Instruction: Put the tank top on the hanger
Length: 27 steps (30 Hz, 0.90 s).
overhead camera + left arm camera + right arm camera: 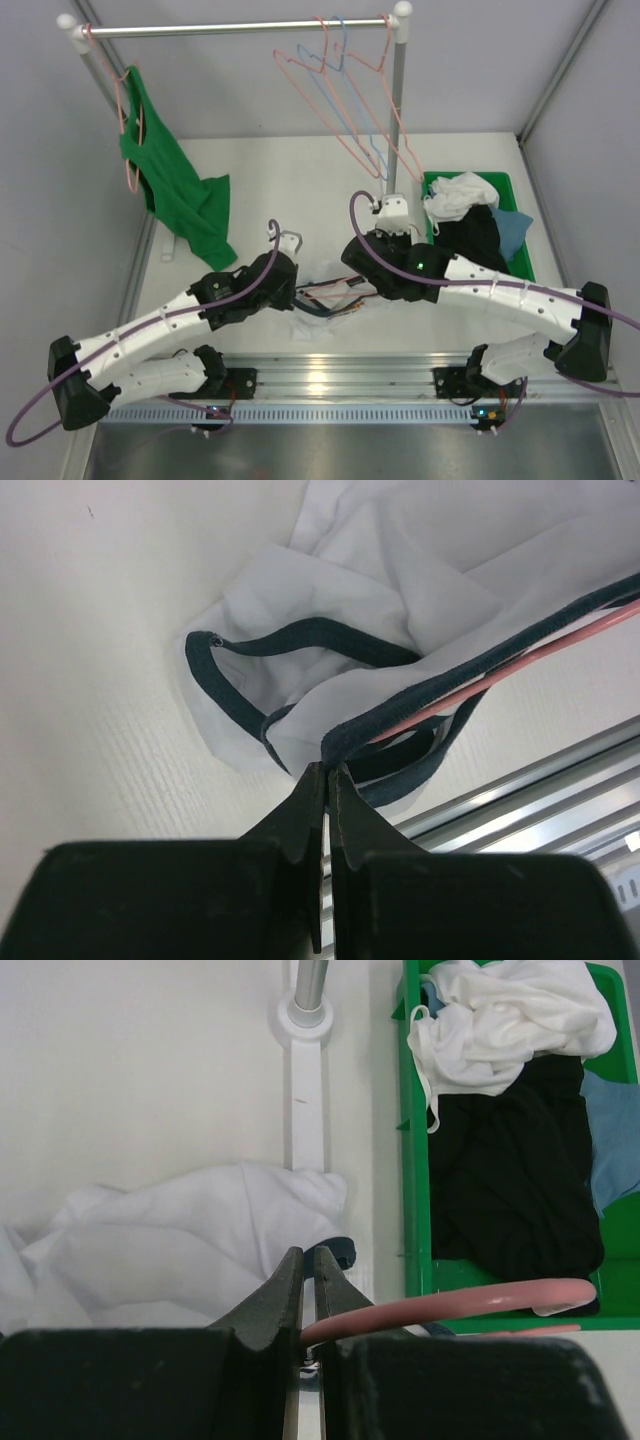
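1. The tank top (340,590) is white with navy trim. It lies crumpled on the table (300,180), at the near edge between the two arms. The chest graphic is not visible in any view.
2. The hanger (520,660) is thin salmon-pink wire. One run of it lies along the navy trim, apparently inside the garment opening. Its hook curves out toward the green bin (408,1160).
3. The left gripper (327,770) has its fingers pressed together on a fold of the navy trim. The pink wire passes just beside the pinch point.
4. The right gripper (308,1260) is clamped tight. The pink wire emerges from between its fingers, so it grips the hanger near the hook.
5. The green bin is on the right of the table. It holds bunched white, black and blue garments.
6. The rack post foot (305,1020) stands just beyond the tank top.
7. A green tank top (175,190) hangs from the left end of the rail (240,28).
8. Spare pink and light blue hangers (345,100) hang at the right end of the rail.
9. Both arms crowd over the garment, which hides most of it from above.
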Available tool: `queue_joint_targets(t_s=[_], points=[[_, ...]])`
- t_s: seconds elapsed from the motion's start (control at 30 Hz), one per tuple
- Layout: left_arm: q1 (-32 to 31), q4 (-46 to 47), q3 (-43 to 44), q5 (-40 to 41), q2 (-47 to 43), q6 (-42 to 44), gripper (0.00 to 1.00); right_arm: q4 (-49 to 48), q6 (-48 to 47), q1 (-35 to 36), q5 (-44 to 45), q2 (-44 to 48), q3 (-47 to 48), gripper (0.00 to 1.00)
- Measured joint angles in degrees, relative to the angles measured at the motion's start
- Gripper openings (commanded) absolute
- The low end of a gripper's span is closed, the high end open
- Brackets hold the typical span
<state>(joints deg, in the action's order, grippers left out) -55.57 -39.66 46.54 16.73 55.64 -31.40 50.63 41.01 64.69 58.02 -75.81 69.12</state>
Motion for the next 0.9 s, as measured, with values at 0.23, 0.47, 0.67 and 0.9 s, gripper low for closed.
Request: queue_joint_targets(t_s=[0.23, 0.47, 0.67, 0.9], points=[[0.0, -0.98, 8.0, -1.07, 1.68, 1.33, 0.0, 0.02, 0.17, 0.0, -0.07, 0.0, 0.0, 0.0], [0.0, -1.09, 12.5, -2.36, 6.71, 2.51, 0.0, 0.07, 0.17, 0.0, -0.48, -0.07, 1.51, 0.0], [0.0, -1.14, 15.74, -2.4, 9.49, 3.26, 0.0, -0.76, 0.13, 0.0, -1.03, -1.51, 3.58, 0.0], [0.0, -1.11, 17.99, -2.34, 10.93, 3.72, 0.0, -2.49, -0.2, 0.0, -2.19, -3.93, 4.11, 0.0]])
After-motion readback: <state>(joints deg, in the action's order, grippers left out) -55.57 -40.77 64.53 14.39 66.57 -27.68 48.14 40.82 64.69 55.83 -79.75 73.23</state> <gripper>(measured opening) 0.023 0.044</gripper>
